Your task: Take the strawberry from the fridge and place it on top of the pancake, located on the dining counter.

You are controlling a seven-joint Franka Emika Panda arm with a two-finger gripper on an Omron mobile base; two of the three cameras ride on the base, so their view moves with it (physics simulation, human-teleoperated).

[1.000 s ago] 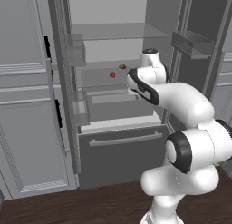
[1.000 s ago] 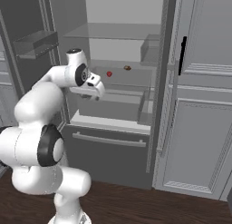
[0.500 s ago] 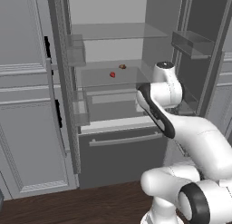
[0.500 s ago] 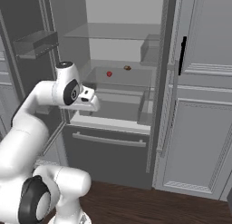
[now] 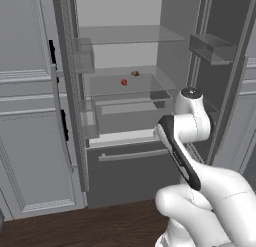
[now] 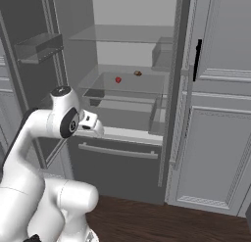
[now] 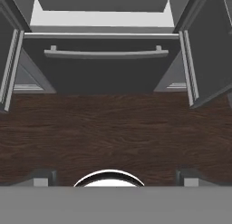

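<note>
Arm swung lower, strawberry (image 5: pixel 124 82) unmoved on fridge (image 5: pixel 125 51) shelf, orientation unclear

Glossy white rounded arm (image 5: pixel 210 191) is showing smooth bulbous shells, a dark band running along one link, a dark grey joint disc, and a grey-capped elbow top.

No readable text, labels, brands or numbers — fridge (image 5: pixel 130 166) surfaces plain, unmarked.

Red strawberry (image 5: pixel 124 82) on open fridge (image 5: pixel 165 56) shelf
</note>
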